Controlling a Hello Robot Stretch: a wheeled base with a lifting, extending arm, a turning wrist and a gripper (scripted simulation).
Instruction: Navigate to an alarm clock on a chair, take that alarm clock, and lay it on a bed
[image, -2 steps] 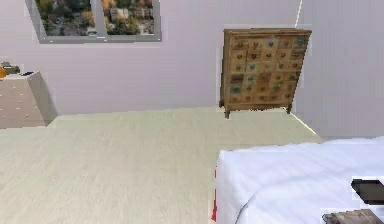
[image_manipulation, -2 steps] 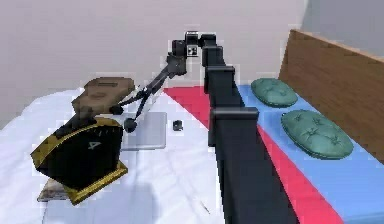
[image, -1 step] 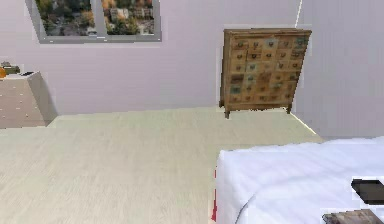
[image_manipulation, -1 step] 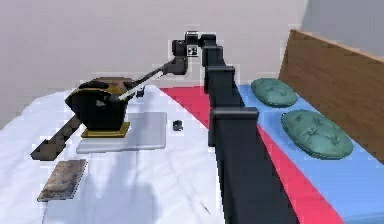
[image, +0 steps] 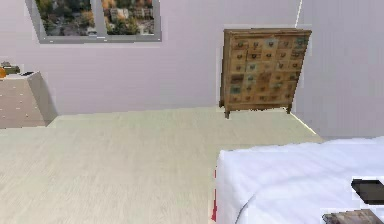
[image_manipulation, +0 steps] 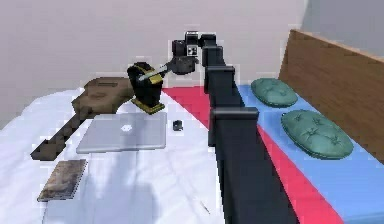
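1. bedroom: white bed (image_manipulation: 170, 188) carrying a laptop (image_manipulation: 122, 135) and a guitar (image_manipulation: 100, 97).
2. alarm clock (image_manipulation: 147, 86) is at the gripper (image_manipulation: 156, 74), by the laptop's far edge; finger spread and hold: cannot tell.
3. risk: released here, it may land on the laptop or topple against the guitar.

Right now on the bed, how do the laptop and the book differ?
The laptop is pale silver; the book is mottled brown. The laptop is clearly larger than the book. The laptop lies by the guitar's body, the book by its head. Both lie flat and closed on the bed.
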